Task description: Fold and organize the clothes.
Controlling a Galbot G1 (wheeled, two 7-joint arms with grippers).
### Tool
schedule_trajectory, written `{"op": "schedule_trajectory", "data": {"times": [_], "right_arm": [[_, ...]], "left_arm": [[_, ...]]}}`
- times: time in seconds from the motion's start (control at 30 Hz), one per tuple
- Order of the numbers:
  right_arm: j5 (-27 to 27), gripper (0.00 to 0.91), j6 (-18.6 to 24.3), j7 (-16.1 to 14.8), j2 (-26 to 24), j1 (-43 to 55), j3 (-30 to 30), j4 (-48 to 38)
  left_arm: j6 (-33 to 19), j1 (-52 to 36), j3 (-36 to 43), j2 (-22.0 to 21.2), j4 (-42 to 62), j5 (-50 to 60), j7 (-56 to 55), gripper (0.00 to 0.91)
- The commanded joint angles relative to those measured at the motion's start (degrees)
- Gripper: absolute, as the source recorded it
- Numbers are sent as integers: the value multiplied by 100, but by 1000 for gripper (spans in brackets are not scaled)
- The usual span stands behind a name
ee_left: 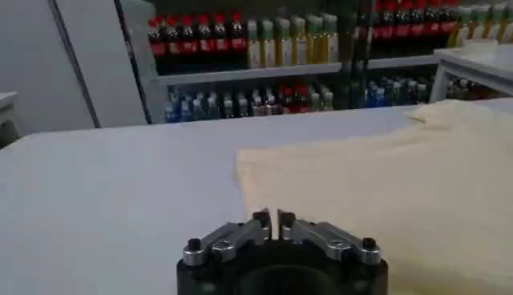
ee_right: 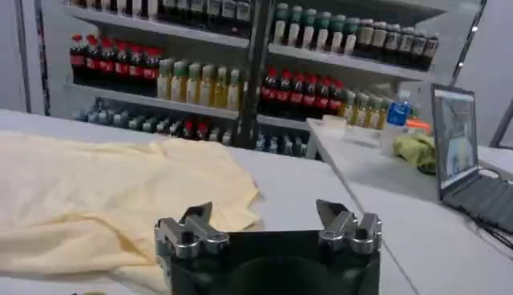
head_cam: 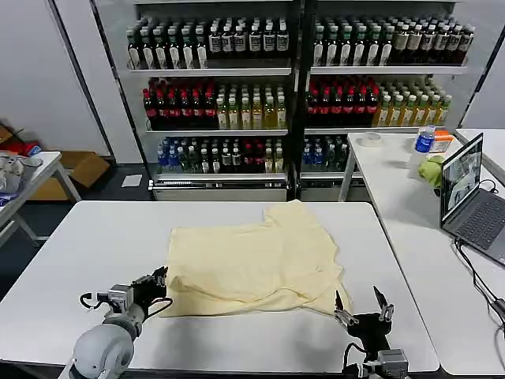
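Both tools, left (head_cam: 160, 278) and right (head_cam: 362, 304), flank the unlabelled T-shirt (head_cam: 252, 264).

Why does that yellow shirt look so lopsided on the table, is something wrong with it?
Nothing is damaged or spilled. The T-shirt lies rumpled and skewed on the white table, one part bunched toward the far edge, so it is not a neat fold. The left gripper sits at its near-left corner, the right gripper at its near-right.

Head view high above the table (head_cam: 95, 237); both wrist views low, close, facing the shelves (head_cam: 292, 95).
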Motion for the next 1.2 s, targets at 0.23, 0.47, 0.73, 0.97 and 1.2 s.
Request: {"op": "schedule_trajectory", "data": {"times": [0.23, 0.47, 0.73, 0.97, 1.2], "right_arm": [[774, 907, -660, 126, 31, 234, -85, -156], [1035, 907, -975, 382, 61, 441, -125, -402], [1304, 907, -1127, 567, 47, 539, -100, -544], [1258, 907, -1157, 663, 30, 657, -220, -680], [1250, 907, -1251, 747, -4, 756, -240, -718]], "left_arm": [[165, 1613, -642, -187, -1278, 158, -80, 907], [291, 1603, -588, -202, -1192, 82, -74, 907], [327, 1580, -485, -255, -1124, 21, -62, 907], [329, 1547, -467, -229, -1000, 63, -41, 907], [329, 1544, -391, -290, -942, 89, -14, 907]]}}
